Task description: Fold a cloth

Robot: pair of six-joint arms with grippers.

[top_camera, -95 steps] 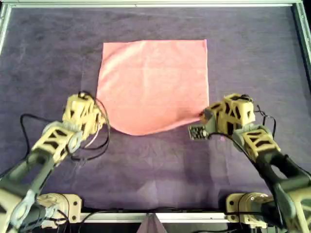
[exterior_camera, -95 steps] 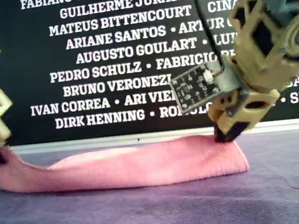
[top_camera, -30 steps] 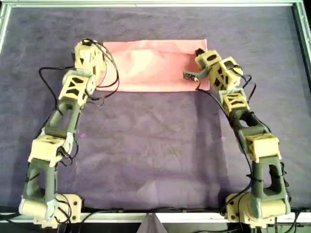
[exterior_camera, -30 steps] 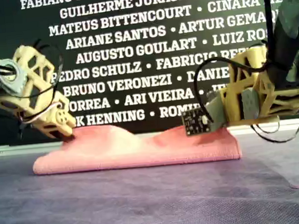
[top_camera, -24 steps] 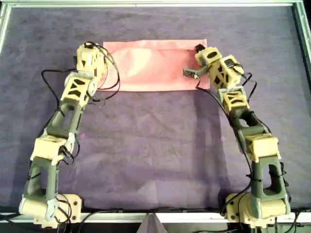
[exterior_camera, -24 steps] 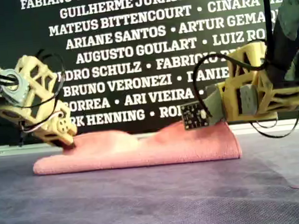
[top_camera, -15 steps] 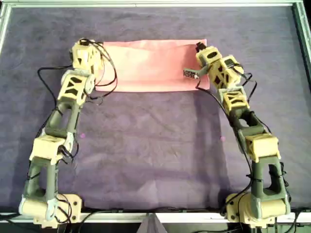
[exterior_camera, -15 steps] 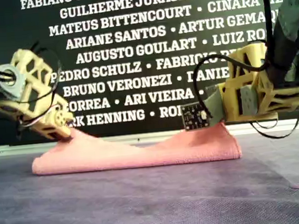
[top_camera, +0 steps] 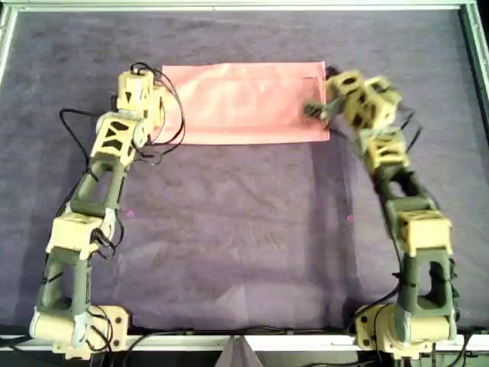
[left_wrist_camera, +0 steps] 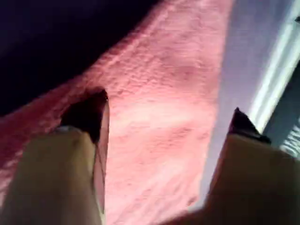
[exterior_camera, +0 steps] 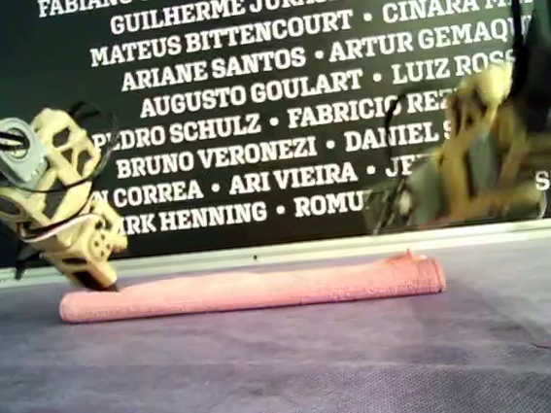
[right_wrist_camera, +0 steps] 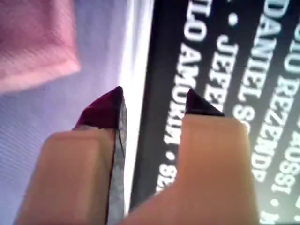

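Both arms' fingers [left_wrist_camera: 93,122] now stand wide apart and empty, having let go of the thin salmon-pink cloth [top_camera: 241,103], which lies flat, folded in half on the purple-matted counter [top_camera: 244,229]; first fold looks complete

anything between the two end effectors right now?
Only the folded cloth. In the overhead view it spans the stretch from the left end effector to the right end effector, lying flat on the purple mat. Nothing else sits there.
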